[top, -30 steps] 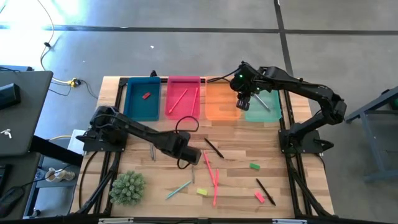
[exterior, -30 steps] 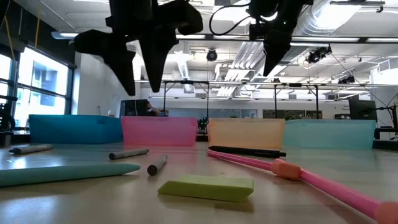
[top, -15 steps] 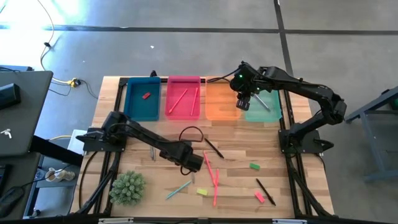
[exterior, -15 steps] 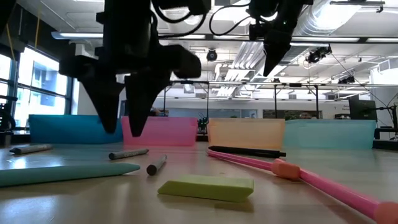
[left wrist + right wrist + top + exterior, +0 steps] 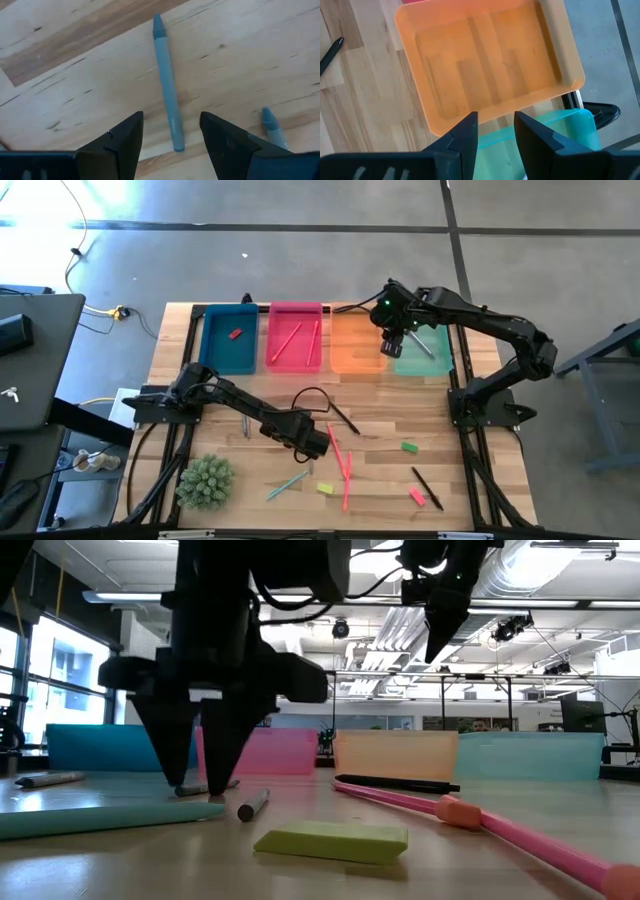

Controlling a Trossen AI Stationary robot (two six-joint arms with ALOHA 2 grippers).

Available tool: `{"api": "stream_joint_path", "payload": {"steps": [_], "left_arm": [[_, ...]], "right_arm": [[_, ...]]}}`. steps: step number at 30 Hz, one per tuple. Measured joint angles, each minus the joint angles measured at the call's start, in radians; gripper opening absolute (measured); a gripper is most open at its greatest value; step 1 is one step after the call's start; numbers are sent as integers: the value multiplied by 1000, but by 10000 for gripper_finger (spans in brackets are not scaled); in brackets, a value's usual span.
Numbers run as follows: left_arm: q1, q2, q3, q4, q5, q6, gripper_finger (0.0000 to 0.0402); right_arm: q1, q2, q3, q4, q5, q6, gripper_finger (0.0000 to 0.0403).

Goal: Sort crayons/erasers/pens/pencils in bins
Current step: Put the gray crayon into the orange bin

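Judging by how things lie, the sorting is only begun. On the pale wooden-plank table (image 5: pixel 220 395), four shallow translucent plastic bins stand in a row along the far edge: the blue bin (image 5: pixel 212 358) holds one small red eraser (image 5: pixel 236 334), the pink bin (image 5: pixel 278 312) two long pink-red pencils (image 5: pixel 285 341), the teal-green bin (image 5: pixel 440 362) one grey stick (image 5: pixel 423 345), and the orange bin (image 5: pixel 485 75) looks bare. Most pieces are still loose on the wood: more pink-red pencils (image 5: pixel 347 470), dark pens (image 5: pixel 343 418), a long teal stick (image 5: pixel 287 484), green (image 5: pixel 408 447), yellow (image 5: pixel 332 840) and pink (image 5: pixel 417 496) erasers, and short grey crayons (image 5: pixel 252 804). The left gripper (image 5: pixel 171 145) is low over the table's middle, its fingers apart and straddling one grey-blue crayon (image 5: pixel 167 82), not yet closed on it. The right gripper (image 5: pixel 495 131) hangs above the seam between the orange and teal bins, fingers parted on nothing.
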State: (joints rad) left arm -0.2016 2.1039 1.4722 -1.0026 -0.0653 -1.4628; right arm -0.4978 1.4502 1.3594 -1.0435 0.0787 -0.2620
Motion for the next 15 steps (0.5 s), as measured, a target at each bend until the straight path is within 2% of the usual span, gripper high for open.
{"api": "stream_joint_path", "payload": {"steps": [7, 15], "left_arm": [[1, 6, 0, 16, 6, 18, 160], [0, 9, 0, 32, -28, 80, 65]], "right_arm": [[0, 0, 0, -9, 0, -33, 118], [-7, -32, 0, -59, 113, -73, 118]]}}
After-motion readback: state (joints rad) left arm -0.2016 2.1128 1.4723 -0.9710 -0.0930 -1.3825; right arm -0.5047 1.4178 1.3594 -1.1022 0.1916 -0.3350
